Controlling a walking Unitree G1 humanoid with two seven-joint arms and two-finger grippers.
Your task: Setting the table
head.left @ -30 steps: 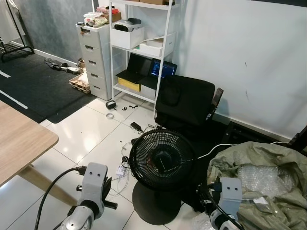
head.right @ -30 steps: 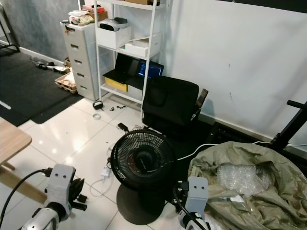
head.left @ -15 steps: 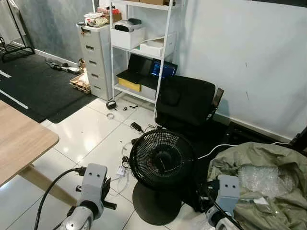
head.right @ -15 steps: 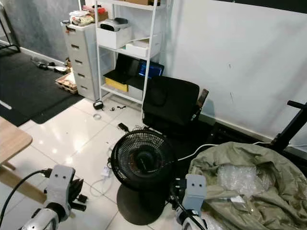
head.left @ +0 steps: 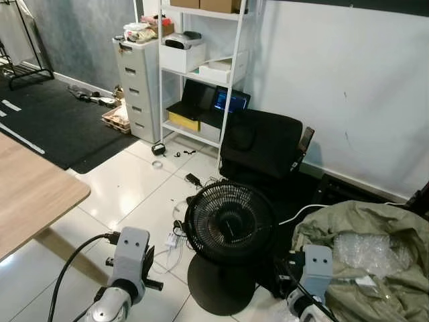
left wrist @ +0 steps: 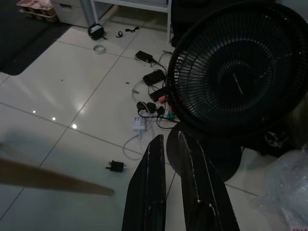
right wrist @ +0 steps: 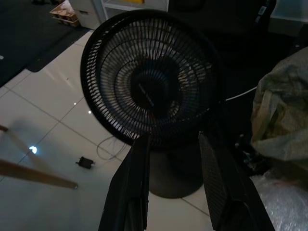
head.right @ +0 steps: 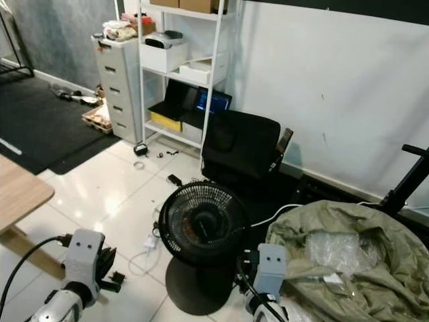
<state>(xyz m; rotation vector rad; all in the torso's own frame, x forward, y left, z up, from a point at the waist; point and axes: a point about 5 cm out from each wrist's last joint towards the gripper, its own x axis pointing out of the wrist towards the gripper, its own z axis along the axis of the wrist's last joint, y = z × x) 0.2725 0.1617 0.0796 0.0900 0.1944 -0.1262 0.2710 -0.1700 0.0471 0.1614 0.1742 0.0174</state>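
A corner of the wooden table (head.left: 33, 201) shows at the left, with one slanted leg (left wrist: 53, 179) running to the white tiled floor. No tableware is in view. Both arms hang low at the bottom of the head views: left arm (head.left: 129, 261), right arm (head.left: 314, 268). My left gripper (left wrist: 169, 138) hangs over the tiles in front of the fan, its two black fingers close together with nothing between them. Facing the fan grille, my right gripper (right wrist: 175, 138) has its fingers spread apart and empty.
A black floor fan (head.left: 228, 225) stands straight ahead, with a power strip and cables (head.left: 175, 236) on the tiles beside it. An olive bag holding bubble wrap (head.left: 375, 251) lies to the right. Behind are a black chair (head.left: 261, 144), white shelving (head.left: 201, 67), grey drawers (head.left: 137, 80) and a dark mat (head.left: 47, 121).
The whole view has shifted slightly, so the camera moved; a little more of the table shows. The right arm sits about where it did one second ago.
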